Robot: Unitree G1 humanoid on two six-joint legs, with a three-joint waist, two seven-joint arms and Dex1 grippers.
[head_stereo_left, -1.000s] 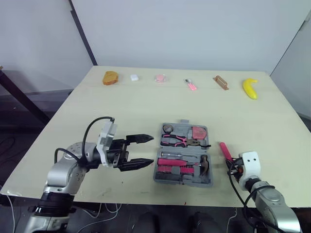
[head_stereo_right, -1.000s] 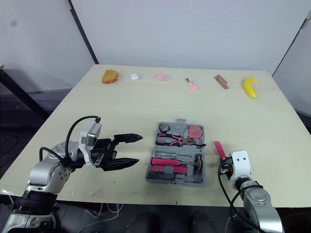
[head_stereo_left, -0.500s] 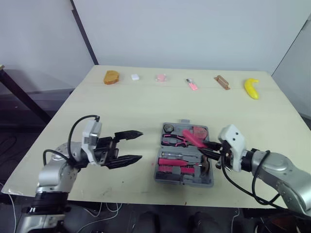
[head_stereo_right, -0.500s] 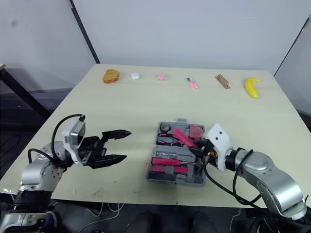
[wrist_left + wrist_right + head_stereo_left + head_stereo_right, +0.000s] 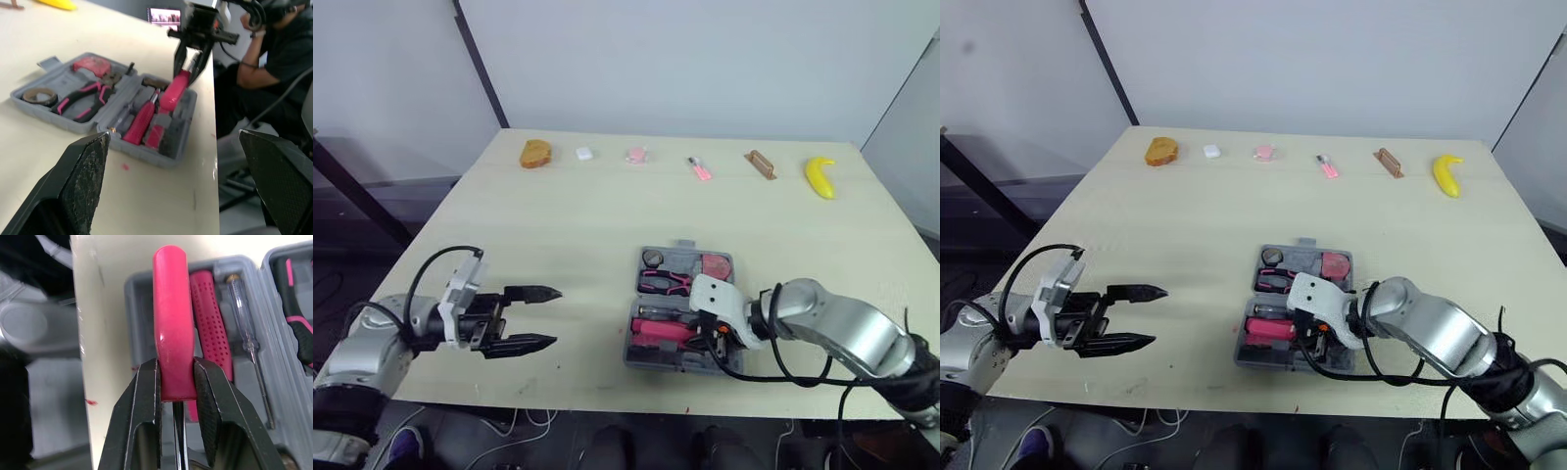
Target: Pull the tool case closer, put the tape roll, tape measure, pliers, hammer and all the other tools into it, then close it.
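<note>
My right gripper (image 5: pixel 176 369) clamped a pink tool (image 5: pixel 170 308) low over the case's (image 5: pixel 675 365) front trays, lower centre of frame. At lower left, my left gripper (image 5: pixel 555 315) hung wide apart above the table (image 5: pixel 558 215). A banana (image 5: pixel 819 177) lay upper right.

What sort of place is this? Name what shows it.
Probably a robot test lab: a table with unrelated props like a banana lined along its far edge, plain white walls, and a seated person by a screen.
</note>
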